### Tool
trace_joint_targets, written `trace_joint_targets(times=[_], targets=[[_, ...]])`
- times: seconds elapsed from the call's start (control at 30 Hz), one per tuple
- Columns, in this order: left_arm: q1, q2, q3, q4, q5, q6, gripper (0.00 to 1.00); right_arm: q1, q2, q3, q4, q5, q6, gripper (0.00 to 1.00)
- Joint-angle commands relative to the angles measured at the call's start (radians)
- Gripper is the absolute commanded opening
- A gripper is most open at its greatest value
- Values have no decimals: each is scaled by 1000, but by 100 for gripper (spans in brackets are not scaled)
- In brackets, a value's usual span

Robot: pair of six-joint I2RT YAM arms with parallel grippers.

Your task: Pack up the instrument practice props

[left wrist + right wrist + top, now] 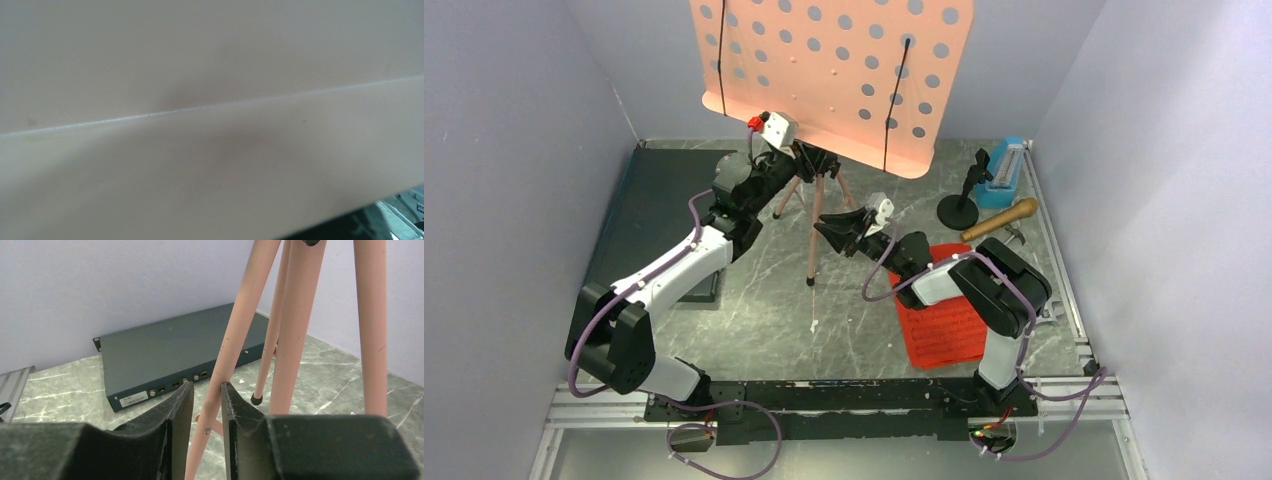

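**Right fingers around a stand leg, left arm up under the desk**

The pink music stand (834,70) stands upright at the back middle of the table (754,300). The right gripper (205,435) has one leg (235,340) between its fingers (177,430), which are still partly open. The left gripper (796,148) is at the hub just under the desk. Its camera shows only pink surface, so I cannot tell how its fingers stand. On the right are the blue metronome (1007,172), the gold microphone (999,220), the black microphone stand (959,205) and the red pages (939,335). A dark case (659,215) lies on the left.
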Motion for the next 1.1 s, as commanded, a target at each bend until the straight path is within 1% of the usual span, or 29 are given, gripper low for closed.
trace_joint_targets(times=[0.0, 0.13, 0.23, 0.4, 0.47, 0.5, 0.53, 0.57, 0.6, 0.63, 0.77, 0.9, 1.07], targets=[[-10, -68, 1, -13, 39, -72, 3, 4, 10, 48, 25, 8, -4, 30], [-12, -73, -3, -13, 34, -73, 3, 3, -2, 30, 13, 45, -9, 33], [-12, -72, -5, -4, 37, -77, 3, 4, 2, 36, 7, 38, -6, 37], [-12, -72, -7, 8, 47, -100, 3, 4, 21, 53, -6, 52, 4, 39], [-11, -73, -7, 3, 49, -102, 3, 4, 22, 48, -1, 59, 2, 34], [-12, -75, -7, -1, 50, -102, 3, 3, 19, 46, 0, 59, -2, 29], [-12, -77, -8, -4, 51, -102, 3, 3, 14, 45, 0, 55, -5, 21], [-12, -79, -10, -7, 53, -106, 3, 4, 6, 46, 0, 52, -9, 11], [-11, -80, -11, -10, 56, -110, 3, 4, 1, 50, -4, 45, -17, 4], [-12, -82, -12, -15, 62, -115, 3, 3, -6, 56, -7, 40, -24, 0], [-13, -102, -18, -45, 74, -106, 3, -1, -45, 81, -60, 21, -81, 0], [-13, -138, -3, -136, 95, -94, 3, -8, -76, 98, -57, 31, -90, 0], [-13, -185, -17, -208, 120, -137, 3, -18, -96, 145, -77, -8, -118, 0]])
